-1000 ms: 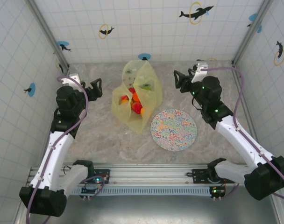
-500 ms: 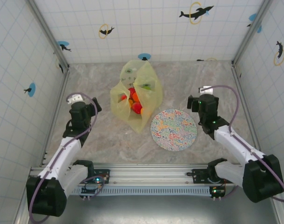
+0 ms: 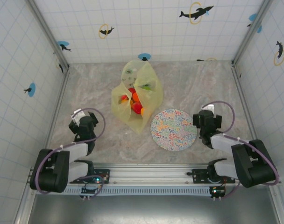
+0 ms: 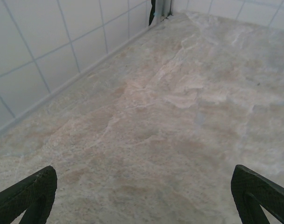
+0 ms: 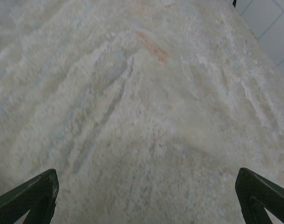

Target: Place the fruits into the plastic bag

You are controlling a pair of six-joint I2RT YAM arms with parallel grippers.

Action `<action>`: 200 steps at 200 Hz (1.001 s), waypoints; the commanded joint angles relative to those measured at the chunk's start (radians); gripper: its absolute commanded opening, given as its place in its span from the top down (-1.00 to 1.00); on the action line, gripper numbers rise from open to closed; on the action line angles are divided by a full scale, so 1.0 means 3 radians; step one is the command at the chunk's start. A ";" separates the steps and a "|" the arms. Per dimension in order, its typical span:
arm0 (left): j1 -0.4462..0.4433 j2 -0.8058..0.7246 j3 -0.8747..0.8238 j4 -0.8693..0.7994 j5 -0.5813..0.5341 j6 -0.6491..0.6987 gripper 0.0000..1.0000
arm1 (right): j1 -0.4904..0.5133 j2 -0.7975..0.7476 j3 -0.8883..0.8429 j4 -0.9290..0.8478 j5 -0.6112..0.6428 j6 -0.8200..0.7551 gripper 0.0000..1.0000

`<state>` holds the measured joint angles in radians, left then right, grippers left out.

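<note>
Both folded low: left arm (image 3: 83, 135), right arm (image 3: 211, 129); left pincer (image 4: 143, 189), right pincer (image 5: 146, 191) spread, empty.

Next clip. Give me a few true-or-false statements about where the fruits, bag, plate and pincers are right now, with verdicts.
1. The fruits lie inside the plastic bag. True.
2. An orange sits on the speckled plate. False: no fruit lies on the plate.
3. The left pincer is open with nothing between its fingers. True.
4. The right pincer grips the bag's rim. False: it is open over the bare table, well away from the bag.
5. The plate lies on the bag's right, nearer the arm bases. True.
</note>
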<state>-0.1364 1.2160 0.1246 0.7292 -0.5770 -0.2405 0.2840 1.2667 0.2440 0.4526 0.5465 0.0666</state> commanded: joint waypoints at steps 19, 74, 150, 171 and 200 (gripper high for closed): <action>0.0020 0.0325 -0.0234 0.1054 0.0057 0.0531 -0.95 | -0.0102 0.0146 -0.0370 0.0954 -0.0195 -0.0153 -0.99; 0.0039 0.0857 -0.0603 0.2296 0.0433 0.0732 -0.95 | -0.0352 0.0339 -0.0544 0.1576 -0.0764 -0.0043 -0.99; 0.0296 0.1056 -0.0548 0.2236 0.1085 0.0631 -0.95 | -0.0774 0.0608 -0.0983 0.2785 -0.1287 0.0020 -0.99; 0.0322 0.0999 -0.0513 0.2039 0.1119 0.0611 -0.96 | -0.0788 0.0932 -0.1021 0.3272 -0.1306 0.0020 -0.99; 0.0323 0.1013 -0.0521 0.2085 0.1106 0.0613 -0.96 | -0.0793 0.0883 -0.0843 0.2824 -0.1335 0.0014 -0.99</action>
<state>-0.0471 1.5223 0.0044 1.3483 -0.2684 -0.0521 0.0513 1.5192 0.0109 1.2140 0.1661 0.0662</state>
